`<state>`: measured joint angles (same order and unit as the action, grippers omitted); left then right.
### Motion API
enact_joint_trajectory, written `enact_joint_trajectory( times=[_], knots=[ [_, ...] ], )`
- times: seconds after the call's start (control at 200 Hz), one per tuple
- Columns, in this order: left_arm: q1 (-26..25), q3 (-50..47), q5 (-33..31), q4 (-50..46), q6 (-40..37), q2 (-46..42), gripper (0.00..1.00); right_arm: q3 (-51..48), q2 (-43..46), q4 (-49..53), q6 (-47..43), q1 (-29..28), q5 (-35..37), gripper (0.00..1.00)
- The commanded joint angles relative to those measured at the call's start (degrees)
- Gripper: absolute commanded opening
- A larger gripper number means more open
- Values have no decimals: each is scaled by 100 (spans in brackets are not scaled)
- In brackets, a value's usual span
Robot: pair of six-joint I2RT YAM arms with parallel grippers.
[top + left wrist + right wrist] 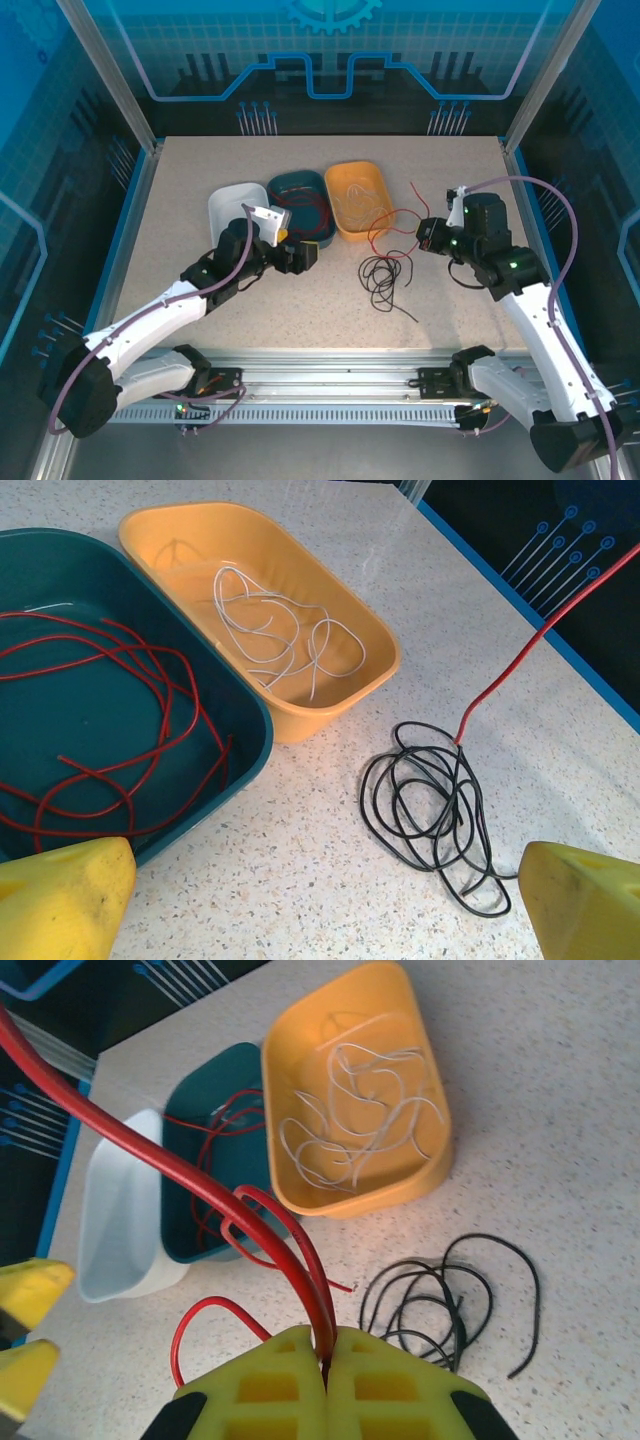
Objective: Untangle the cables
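Separation step: right claw [327, 1360] clenched on red cable [200, 1175], likely to drag it off black cable [440, 1300]; left claw [320, 900] released, idle.

You're looking at a robot test cell: speckled counter [300, 310] fenced by metal posts [112, 75] and blue printed panels [330, 50].

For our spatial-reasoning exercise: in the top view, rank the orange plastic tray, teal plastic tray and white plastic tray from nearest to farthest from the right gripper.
1. Orange plastic tray, just left of the right gripper.
2. Teal plastic tray, middle.
3. White plastic tray, leftmost.
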<state>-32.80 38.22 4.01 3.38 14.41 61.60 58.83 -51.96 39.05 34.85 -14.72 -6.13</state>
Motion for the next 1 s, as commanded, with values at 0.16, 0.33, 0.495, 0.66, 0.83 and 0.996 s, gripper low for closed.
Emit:
enact_joint_trajectory(
  times=[0.16, 0.33, 0.495, 0.66, 0.83, 0.996],
  knots=[
    [-41, 286, 468, 198, -176, 45, 99, 314, 207, -8, -351, -191, -489, 3],
    [-50, 567, 965, 199, -163, 99, 99, 201, 235, -223, -533, -498, -805, 3],
    [-51, 1127, 1643, -136, -149, 396, 95, 63, 119, -507, -632, -914, -1041, 2],
    [-54, 1557, 2294, -336, -106, 820, 82, 50, -64, -661, -723, -1299, -954, 2],
    [-128, 1891, 2965, -410, -116, 1151, 67, 155, -328, -678, -774, -1469, -847, 2],
    [-193, 2021, 3090, -516, -237, 1338, 60, 199, -478, -843, -771, -1542, -886, 3]
  ],
)
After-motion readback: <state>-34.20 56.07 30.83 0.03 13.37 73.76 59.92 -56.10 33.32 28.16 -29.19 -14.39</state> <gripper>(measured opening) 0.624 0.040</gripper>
